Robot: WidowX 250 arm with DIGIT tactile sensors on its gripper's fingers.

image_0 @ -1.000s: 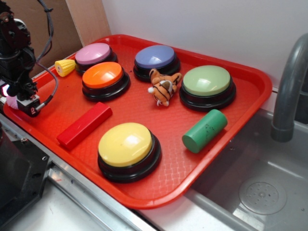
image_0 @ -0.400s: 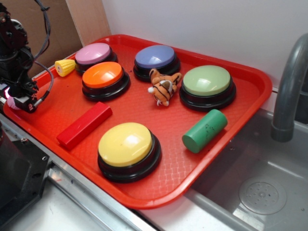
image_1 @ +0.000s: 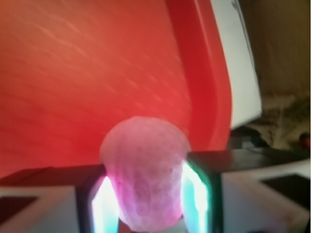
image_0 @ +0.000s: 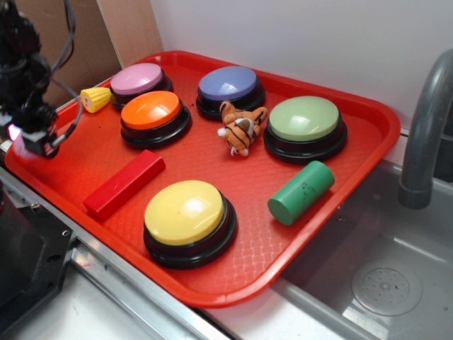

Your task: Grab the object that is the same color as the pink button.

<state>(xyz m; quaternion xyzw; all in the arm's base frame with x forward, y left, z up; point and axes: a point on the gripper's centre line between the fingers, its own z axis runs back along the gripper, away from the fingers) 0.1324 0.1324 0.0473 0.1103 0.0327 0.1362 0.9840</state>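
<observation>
Pincer (image_1: 146,199) has risen, pink ball (image_1: 145,170) clamped between its fingers.

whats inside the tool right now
The pink ball sits between the tool's two fingers, which press its sides above the red tray. Its lower part is just inside the frame edge. In the exterior view the tool mostly hides it.

Soft overhead light glints off the yellow button (image_0: 185,210); the wrist view is blurred, the pink ball (image_1: 145,172) apparently glowing between lit pads.
</observation>
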